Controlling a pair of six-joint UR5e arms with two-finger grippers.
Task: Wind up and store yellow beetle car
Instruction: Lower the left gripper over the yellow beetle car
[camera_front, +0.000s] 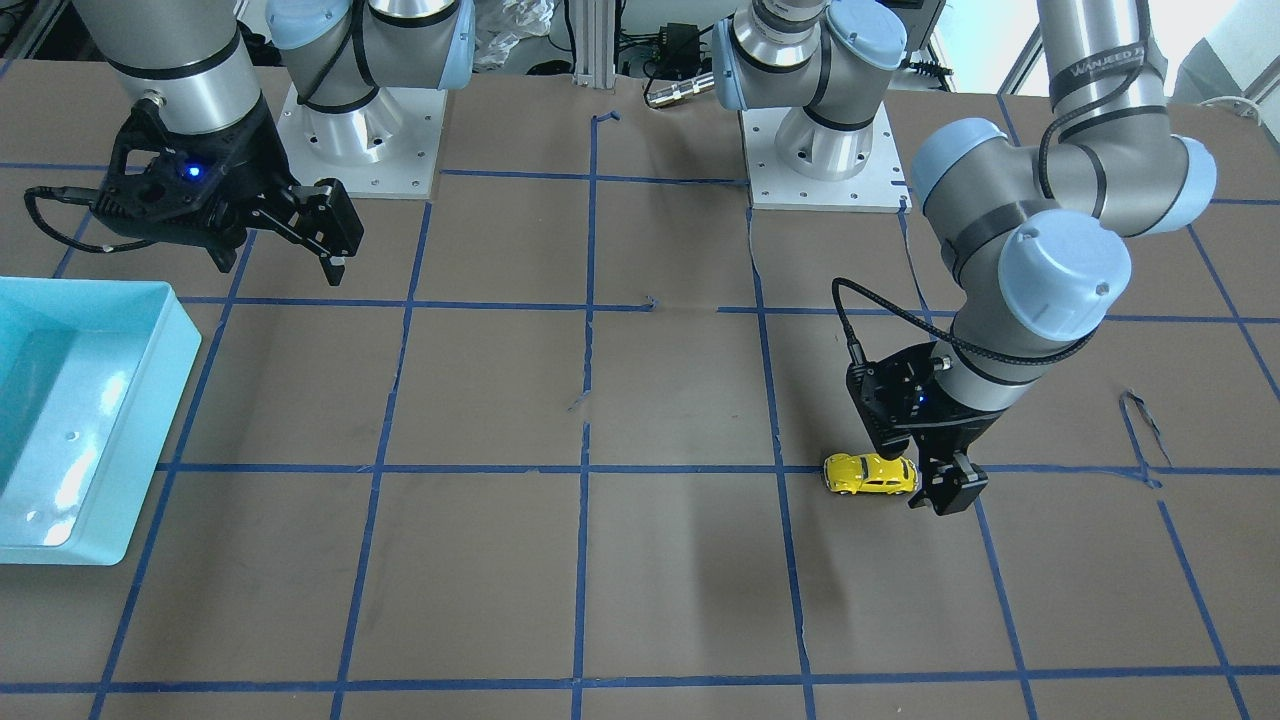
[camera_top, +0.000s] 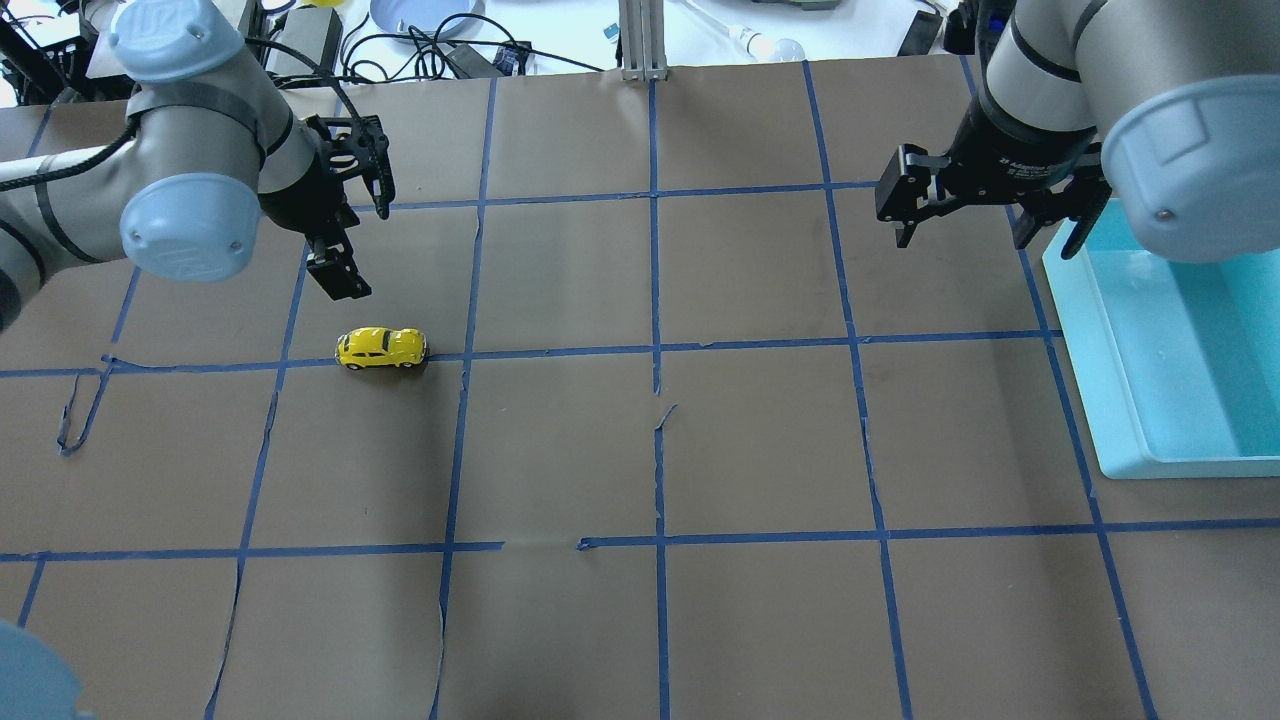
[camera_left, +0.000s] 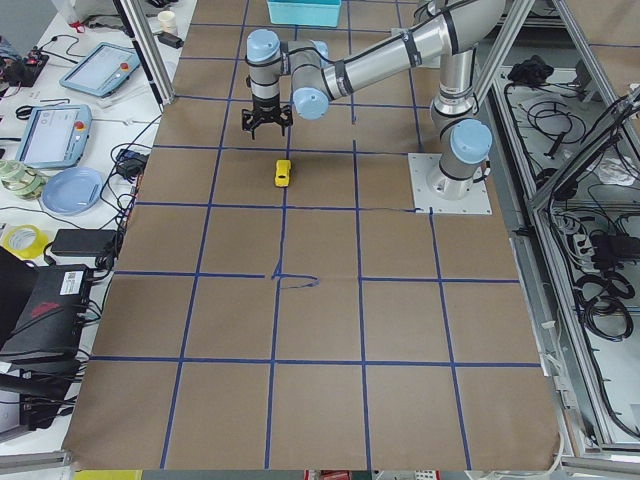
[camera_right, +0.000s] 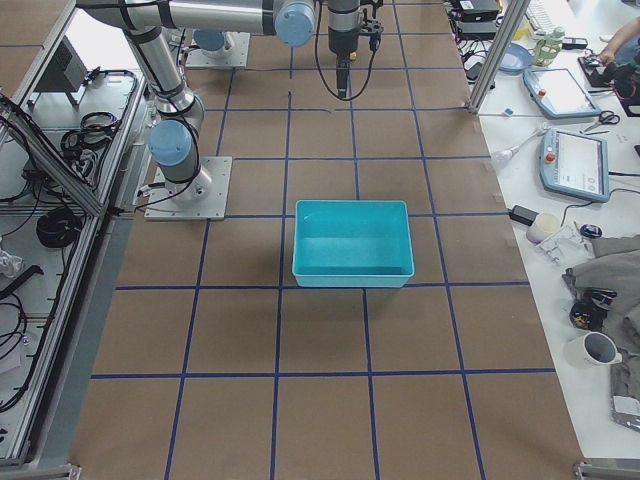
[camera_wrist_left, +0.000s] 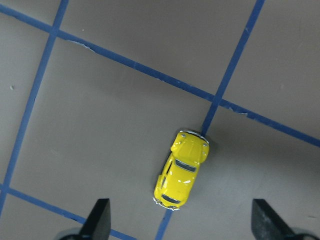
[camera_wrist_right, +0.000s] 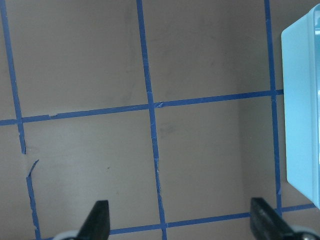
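The yellow beetle car (camera_top: 381, 348) stands on its wheels on the brown table, on a blue tape line; it also shows in the front view (camera_front: 870, 474), the left side view (camera_left: 283, 172) and the left wrist view (camera_wrist_left: 181, 170). My left gripper (camera_top: 358, 228) hovers open and empty well above the car, a little to its far side, fingers spread wide (camera_wrist_left: 182, 225). My right gripper (camera_top: 985, 225) is open and empty, raised beside the left side of the teal bin (camera_top: 1100, 400). The right wrist view shows only tape lines and the bin's edge (camera_wrist_right: 300, 100).
The teal bin (camera_front: 150, 420) is empty and stands on the robot's right side (camera_right: 350, 270). The table is covered in brown paper with a blue tape grid. Loose curled tape lies near the left edge (camera_top: 75, 420). Both arm bases stand at the robot's side of the table.
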